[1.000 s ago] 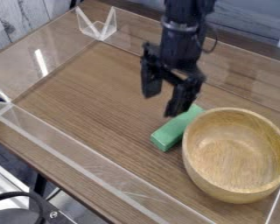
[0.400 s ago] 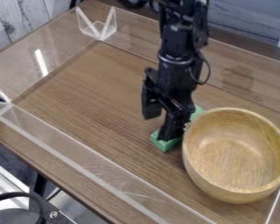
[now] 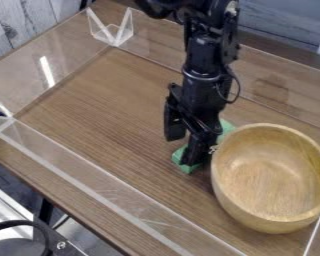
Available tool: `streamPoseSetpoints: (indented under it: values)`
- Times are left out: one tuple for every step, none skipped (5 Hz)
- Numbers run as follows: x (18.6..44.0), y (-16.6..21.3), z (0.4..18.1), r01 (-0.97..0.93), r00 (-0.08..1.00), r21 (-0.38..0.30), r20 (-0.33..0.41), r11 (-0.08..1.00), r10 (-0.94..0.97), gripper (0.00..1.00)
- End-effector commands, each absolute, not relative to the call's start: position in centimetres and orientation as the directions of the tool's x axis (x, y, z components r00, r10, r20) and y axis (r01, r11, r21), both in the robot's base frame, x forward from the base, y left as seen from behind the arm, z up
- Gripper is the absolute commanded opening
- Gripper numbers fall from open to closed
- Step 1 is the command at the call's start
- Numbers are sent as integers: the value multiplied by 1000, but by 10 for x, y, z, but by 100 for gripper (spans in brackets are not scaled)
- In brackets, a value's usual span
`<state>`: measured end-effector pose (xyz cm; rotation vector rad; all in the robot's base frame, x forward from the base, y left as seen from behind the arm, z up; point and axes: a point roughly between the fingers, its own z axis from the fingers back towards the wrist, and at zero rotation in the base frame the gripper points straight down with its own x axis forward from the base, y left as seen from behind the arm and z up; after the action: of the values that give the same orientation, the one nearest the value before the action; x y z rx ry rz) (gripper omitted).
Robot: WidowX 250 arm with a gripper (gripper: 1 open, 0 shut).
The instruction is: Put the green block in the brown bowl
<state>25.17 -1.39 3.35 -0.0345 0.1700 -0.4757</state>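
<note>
Right now I have the hand (image 3: 192, 137) pointing straight down over the green block (image 3: 195, 158), its two fingers spread wide so that one is over the top of the bar's near end and the other beside it on the left. That spread is deliberate on my part: the block lies flat on the wooden surface (image 3: 96, 110), and a top-down pinch across its narrow width looks like the surest way to pick up something so low. Most of the block is hidden beneath the hand; only its near end and a sliver of green at the far side show, so I cannot tell whether the fingertips touch it. Nothing is gripped yet, as far as I can judge. The brown bowl (image 3: 271, 178) sits just beside the hand, on the side away from the clear wall (image 3: 83, 170), its thick rim very close to the block's long edge. That closeness matters: the finger on the bowl side has little room, and I judge it could nudge the rim when closing. Once pinched, the block needs only a short lift and a carry sideways over that rim.
</note>
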Motion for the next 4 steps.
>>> streamPoseSetpoints:
  values:
    - [266,-13,44,462,880,-52,-96,885,-465,100]
    - [269,-13,47,469,878,-51,-82,882,-472,100]
    - [271,-12,48,476,875,-50,-68,878,-479,100]
    - [272,-12,48,481,874,-49,-57,875,-483,100]
